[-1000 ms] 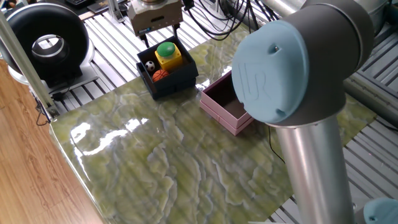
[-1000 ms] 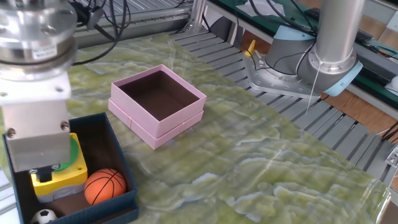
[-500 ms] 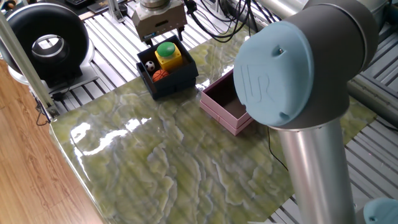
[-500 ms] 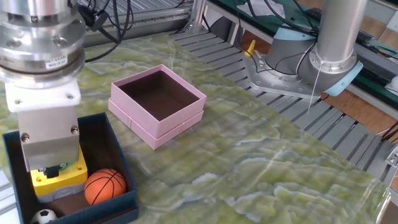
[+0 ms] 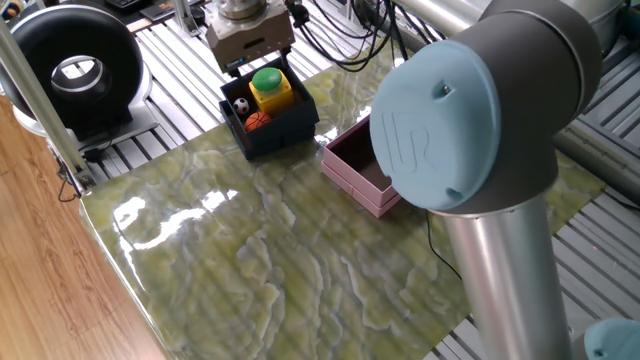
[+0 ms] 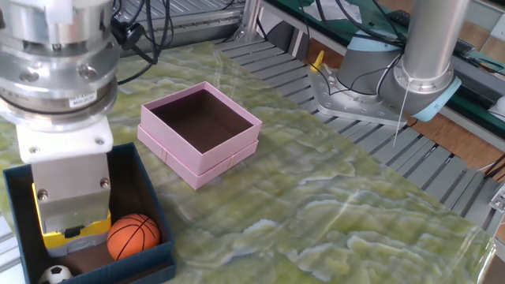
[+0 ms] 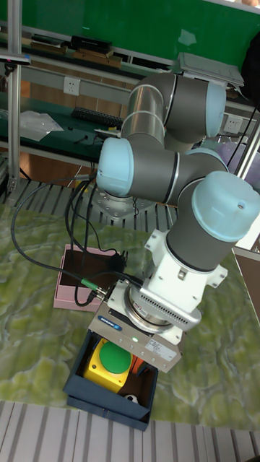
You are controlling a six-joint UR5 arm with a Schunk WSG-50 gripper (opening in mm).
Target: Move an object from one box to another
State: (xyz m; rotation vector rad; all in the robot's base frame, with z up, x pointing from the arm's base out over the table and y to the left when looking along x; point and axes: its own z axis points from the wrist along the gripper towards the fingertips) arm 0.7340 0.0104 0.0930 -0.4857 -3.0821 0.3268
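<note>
The dark navy box (image 5: 285,128) stands at the table's far edge. It holds a yellow block with a green button (image 5: 270,87), a small basketball (image 5: 258,120) and a tiny soccer ball (image 5: 240,105). My gripper (image 5: 261,60) hangs low over the yellow block, open, one dark finger at each side. In the other fixed view the gripper's housing covers most of the yellow block (image 6: 79,233), beside the basketball (image 6: 132,237). The pale pink box (image 6: 237,154) with a dark inside sits apart to the right, with nothing in it.
A black round device (image 5: 75,70) stands on the slatted frame left of the marble table (image 5: 260,260). Cables (image 5: 340,35) trail behind the navy box. The arm's big elbow joint (image 5: 470,110) hides part of the pink box (image 5: 352,175). The robot base (image 6: 371,75) is at the far right.
The gripper has come down and shifted over the yellow block, now hiding most of it in the other fixed view. The boxes and balls have not moved.
</note>
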